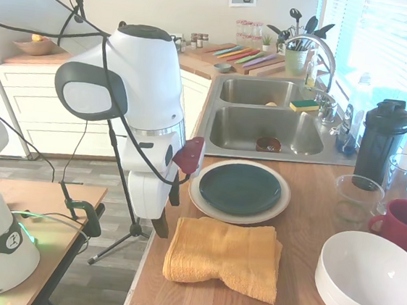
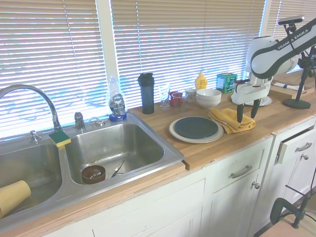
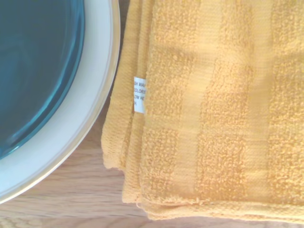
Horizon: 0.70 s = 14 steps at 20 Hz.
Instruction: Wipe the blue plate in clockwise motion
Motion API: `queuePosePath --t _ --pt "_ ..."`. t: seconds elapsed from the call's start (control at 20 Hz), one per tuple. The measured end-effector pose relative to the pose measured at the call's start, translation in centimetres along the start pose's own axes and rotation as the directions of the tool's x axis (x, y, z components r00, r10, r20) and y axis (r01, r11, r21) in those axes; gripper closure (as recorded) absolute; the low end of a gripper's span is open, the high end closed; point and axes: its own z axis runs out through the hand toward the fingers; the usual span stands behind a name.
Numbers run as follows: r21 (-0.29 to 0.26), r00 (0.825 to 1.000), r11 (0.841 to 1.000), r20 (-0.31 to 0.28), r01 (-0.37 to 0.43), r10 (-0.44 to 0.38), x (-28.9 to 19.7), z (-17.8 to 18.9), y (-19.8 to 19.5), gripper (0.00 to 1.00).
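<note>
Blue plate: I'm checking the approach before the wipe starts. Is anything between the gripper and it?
Nothing visible. The gripper is open above the folded yellow towel, beside the blue plate on its cream plate.

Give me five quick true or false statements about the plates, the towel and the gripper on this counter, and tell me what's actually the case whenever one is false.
1. The blue plate sits on top of the larger cream plate. True.
2. The yellow towel is draped over the blue plate. False: it lies folded on the wooden counter beside the plates.
3. The gripper is open above the towel. True.
4. The gripper is already holding the towel. False: its fingers are spread and the towel lies flat on the counter.
5. The red mug is in the sink. False: it stands on the counter near the white bowls.
</note>
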Motion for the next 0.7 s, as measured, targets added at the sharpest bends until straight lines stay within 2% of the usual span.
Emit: queuePosePath --t 0.3,0.7 --pt "-0.001 1.000 1.000 0.006 -0.009 0.009 0.8 0.0 -0.3 0.00" --pt "-0.016 0.998 0.999 0.044 -0.047 0.048 6.3 -0.3 -1.9 0.00"
